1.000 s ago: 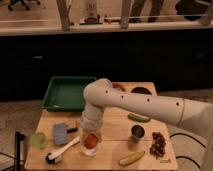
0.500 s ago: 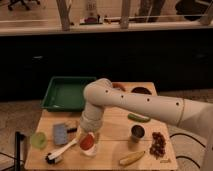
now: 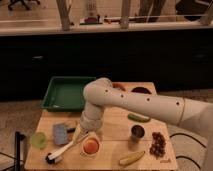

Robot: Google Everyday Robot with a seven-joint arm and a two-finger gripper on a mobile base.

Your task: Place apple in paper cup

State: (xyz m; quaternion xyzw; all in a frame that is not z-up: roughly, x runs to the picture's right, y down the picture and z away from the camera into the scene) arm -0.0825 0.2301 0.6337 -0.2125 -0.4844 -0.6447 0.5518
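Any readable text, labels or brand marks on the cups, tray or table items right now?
None can be read.
paper cup holding the apple: no print visible.
green tray, metal cup, pale green cup: no labels visible.
gripper, just above the paper cup: no markings legible.

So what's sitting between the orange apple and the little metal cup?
Nothing: in the camera view, bare wooden table runs from the apple, sitting in the paper cup, to the metal cup. The gripper hangs just above the apple.
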